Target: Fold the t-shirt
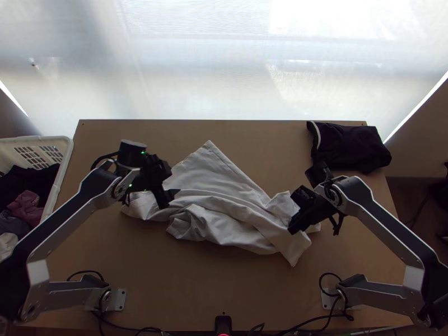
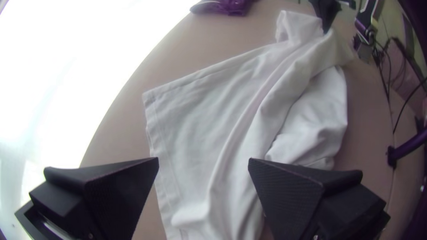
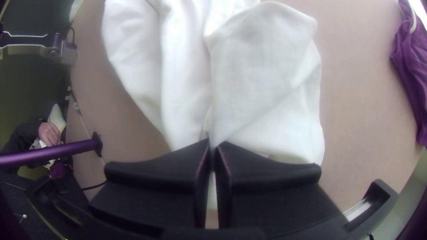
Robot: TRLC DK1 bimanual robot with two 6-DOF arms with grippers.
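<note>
White t-shirt [image 1: 224,196], rumpled, mid-table, long axis left to right, its right end slanting nearer the bases. Left gripper [image 1: 171,200]: jaws parted, at shirt's left part. Right gripper [image 1: 294,227]: jaws closed on shirt's right end. Beyond shirt's right end: dark garment [image 1: 350,148]. Left of shirt: basket [image 1: 66,162]. Beneath: wooden table [image 1: 224,291]. Beyond: bright screen [image 1: 224,67].
</note>
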